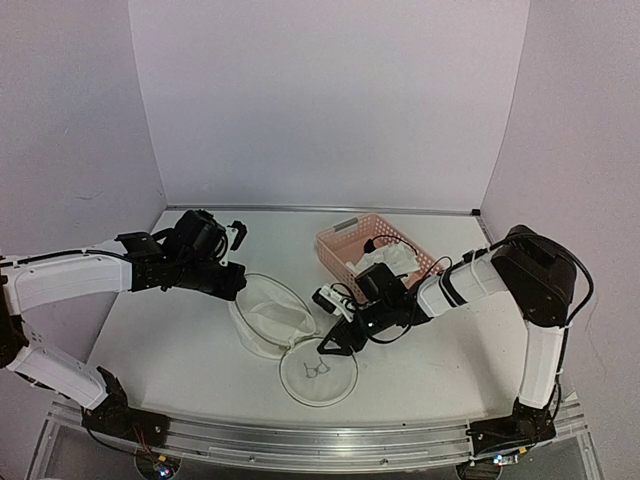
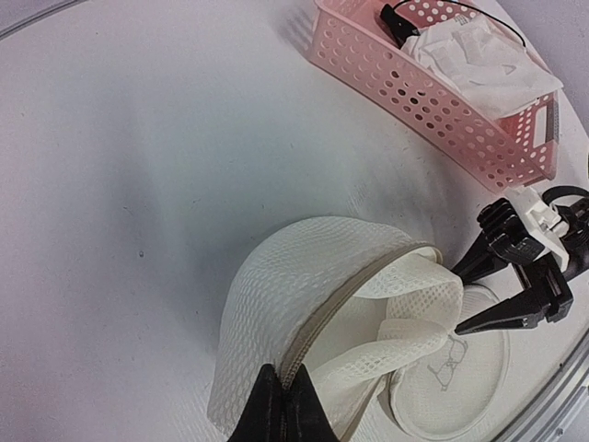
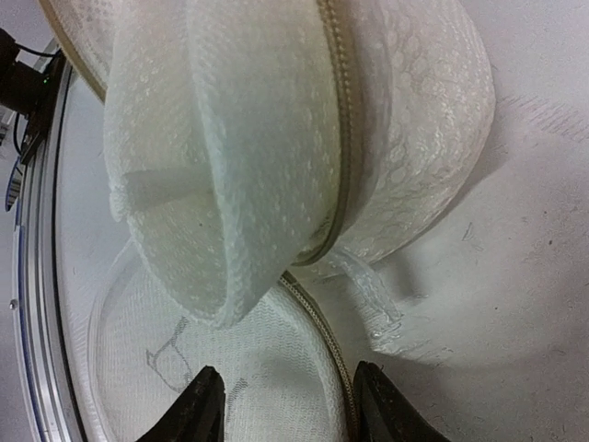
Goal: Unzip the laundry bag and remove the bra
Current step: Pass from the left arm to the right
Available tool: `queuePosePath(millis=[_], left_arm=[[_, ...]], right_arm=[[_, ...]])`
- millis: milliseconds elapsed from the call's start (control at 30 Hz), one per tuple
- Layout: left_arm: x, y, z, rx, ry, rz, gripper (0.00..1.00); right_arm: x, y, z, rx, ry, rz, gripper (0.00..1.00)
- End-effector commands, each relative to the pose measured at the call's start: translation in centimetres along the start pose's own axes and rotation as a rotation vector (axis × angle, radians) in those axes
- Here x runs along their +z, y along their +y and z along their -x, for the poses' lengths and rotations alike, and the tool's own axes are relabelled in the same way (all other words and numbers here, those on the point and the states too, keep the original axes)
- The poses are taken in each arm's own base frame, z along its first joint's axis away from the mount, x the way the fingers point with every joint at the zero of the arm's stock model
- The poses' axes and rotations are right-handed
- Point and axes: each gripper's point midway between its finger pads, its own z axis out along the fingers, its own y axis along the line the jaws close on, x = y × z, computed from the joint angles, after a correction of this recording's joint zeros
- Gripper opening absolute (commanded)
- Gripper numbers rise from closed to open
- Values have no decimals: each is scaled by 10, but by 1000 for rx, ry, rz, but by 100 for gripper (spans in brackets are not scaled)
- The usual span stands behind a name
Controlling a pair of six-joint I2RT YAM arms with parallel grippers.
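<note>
Laundry bag [image 3: 248, 138] interior: concealed by folded mesh.
Bra [image 2: 479, 64]: lower part screened by basket [image 2: 414, 101] wall.
Right gripper [image 3: 285, 373] fingers: cut off at bottom edge.

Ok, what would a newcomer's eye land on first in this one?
The white mesh laundry bag at the centre, gaping open along its zipper, with the left pincer shut on its zipper edge and the right pincer open over its flat round rim beside the small bra drawing. Behind it to the right, the pink basket holds the white bra with black straps.
</note>
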Motion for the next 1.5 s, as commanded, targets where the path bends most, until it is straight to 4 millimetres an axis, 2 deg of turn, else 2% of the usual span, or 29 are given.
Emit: queuePosePath(millis=[0, 167, 300, 333, 500, 567, 900, 1067, 1233, 1467], left_arm=[[-7, 0, 13, -26, -57, -3, 0], [-7, 0, 14, -27, -58, -2, 0], [-7, 0, 15, -29, -62, 1, 0], [-8, 0, 16, -31, -64, 2, 0], [-12, 4, 19, -32, -81, 20, 0], [-14, 5, 22, -33, -91, 28, 4], [-36, 17, 48, -48, -187, 107, 48], [-66, 14, 67, -71, -267, 83, 55], [-79, -6, 56, -114, -240, -65, 57], [-79, -25, 15, -196, -124, -236, 58]], right_arm=[[-4, 11, -4, 7, -6, 47, 42], [-8, 13, -9, 20, 2, 40, 19], [-13, 17, -4, 29, -10, 48, 1], [-14, 18, -2, 32, -14, 48, 0], [-22, 26, 10, 65, -40, 62, 0], [-26, 29, 15, 94, -50, 67, 0], [-37, 46, 32, 244, -60, 138, 0], [-43, 53, 45, 333, -74, 163, 0], [-48, 62, 64, 456, -86, 210, 0], [-58, 82, 99, 578, -113, 336, 0]])
